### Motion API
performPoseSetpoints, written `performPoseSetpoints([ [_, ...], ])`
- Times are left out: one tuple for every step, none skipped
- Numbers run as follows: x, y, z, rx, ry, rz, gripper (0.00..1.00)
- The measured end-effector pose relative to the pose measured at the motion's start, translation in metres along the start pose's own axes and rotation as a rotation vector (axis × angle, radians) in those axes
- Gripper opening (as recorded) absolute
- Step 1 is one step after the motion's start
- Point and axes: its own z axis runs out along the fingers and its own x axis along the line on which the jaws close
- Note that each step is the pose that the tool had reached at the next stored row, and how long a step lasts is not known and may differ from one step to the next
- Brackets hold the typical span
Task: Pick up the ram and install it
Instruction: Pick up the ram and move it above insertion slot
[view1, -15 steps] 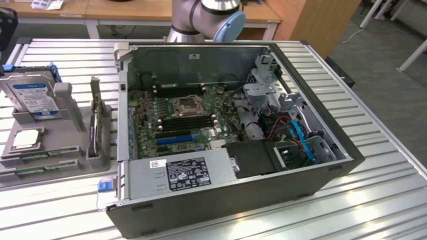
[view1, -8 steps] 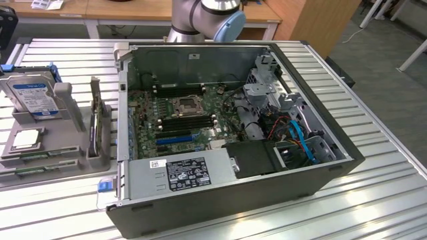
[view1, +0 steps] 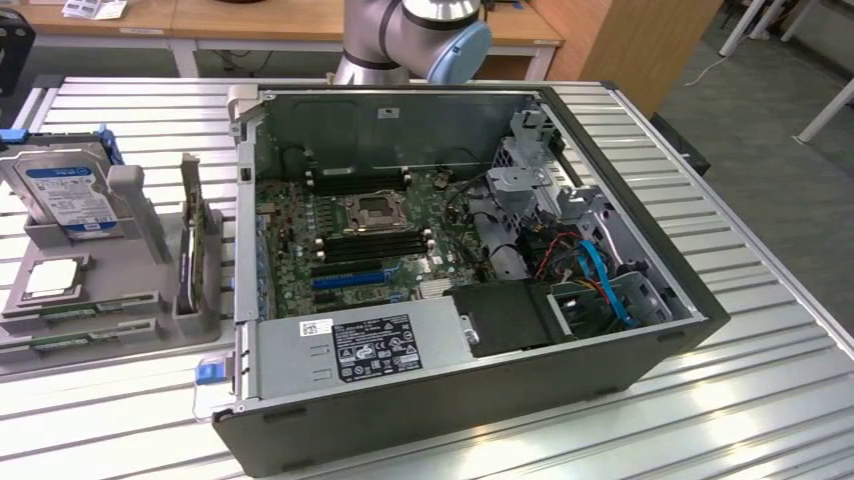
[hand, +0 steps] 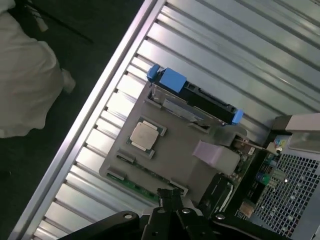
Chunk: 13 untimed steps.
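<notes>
Ram (view1: 74, 338) standing on its long edge at near edge of gray holder tray (view1: 118, 283), on slatted table (view1: 761, 400), at the exterior view's left of open computer case (view1: 441, 425), gripper (hand: 170, 196) above tray's ram side, fingers closed together, holding nothing.

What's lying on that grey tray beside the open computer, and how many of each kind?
Hard drive: 1
Processor chip: 1
Ram sticks: 2
Upright card: 1
Total: 5
</notes>
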Motion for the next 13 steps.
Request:
performPoseSetpoints([
  [0.0000,0.0000,0.0000,-0.0004,0.0008,-0.016,0.10],
  [0.0000,0.0000,0.0000,-0.0007,0.0014,-0.032,0.10],
  [0.0000,0.0000,0.0000,-0.0011,0.0021,-0.047,0.10],
  [0.0000,0.0000,0.0000,-0.0014,0.0028,-0.063,0.10],
  [0.0000,0.0000,0.0000,-0.0018,0.0036,-0.078,0.10],
  [0.0000,0.0000,0.0000,-0.0021,0.0043,-0.094,0.10],
  [0.0000,0.0000,0.0000,-0.0026,0.0050,-0.111,0.10],
  [0.0000,0.0000,0.0000,-0.0029,0.0057,-0.126,0.10],
  [0.0000,0.0000,0.0000,-0.0033,0.0064,-0.141,0.10],
  [0.0000,0.0000,0.0000,-0.0036,0.0071,-0.156,0.10],
  [0.0000,0.0000,0.0000,-0.0040,0.0078,-0.172,0.10],
  [0.0000,0.0000,0.0000,-0.0044,0.0086,-0.189,0.10],
  [0.0000,0.0000,0.0000,-0.0047,0.0092,-0.204,0.10],
])
